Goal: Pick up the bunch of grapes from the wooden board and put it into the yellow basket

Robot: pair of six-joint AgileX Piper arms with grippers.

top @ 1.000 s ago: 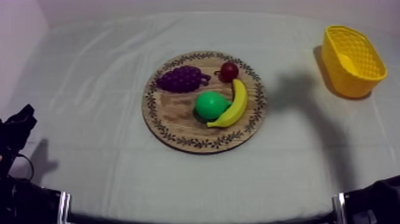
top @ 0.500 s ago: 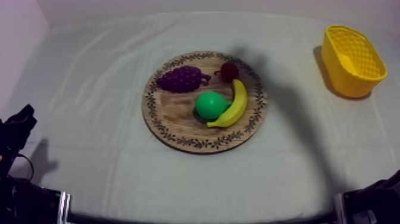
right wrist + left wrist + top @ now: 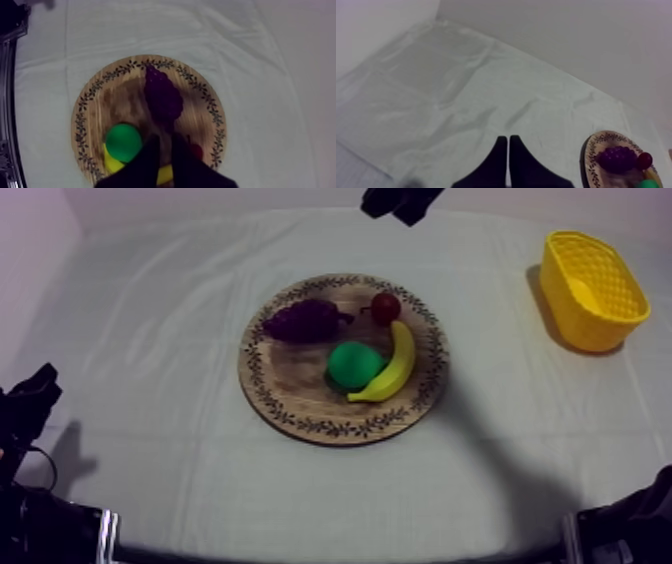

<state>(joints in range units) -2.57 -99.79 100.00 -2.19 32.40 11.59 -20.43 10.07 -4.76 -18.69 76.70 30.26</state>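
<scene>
The purple bunch of grapes (image 3: 305, 320) lies on the far left part of the round wooden board (image 3: 290, 388), beside a small red fruit (image 3: 385, 308), a green pear (image 3: 355, 364) and a banana (image 3: 392, 368). My right gripper (image 3: 398, 200) hangs high over the far edge of the table, beyond the board. In the right wrist view its fingers lie close together, holding nothing (image 3: 162, 142), above the board (image 3: 95, 100) just short of the grapes (image 3: 162, 95). My left gripper (image 3: 508, 142) is shut and empty, low at the left (image 3: 32, 400). The yellow basket (image 3: 592, 288) stands at the far right.
The board's right edge lies in the right arm's shadow. Bare cloth (image 3: 150, 318) surrounds the board on all sides. The left wrist view takes in the board's edge (image 3: 588, 155) with the grapes (image 3: 616, 159) far off.
My right arm has swung in and now shows at the far edge of the top view. Its shadow slid leftwards from near the basket onto the board. The left arm stayed put.
</scene>
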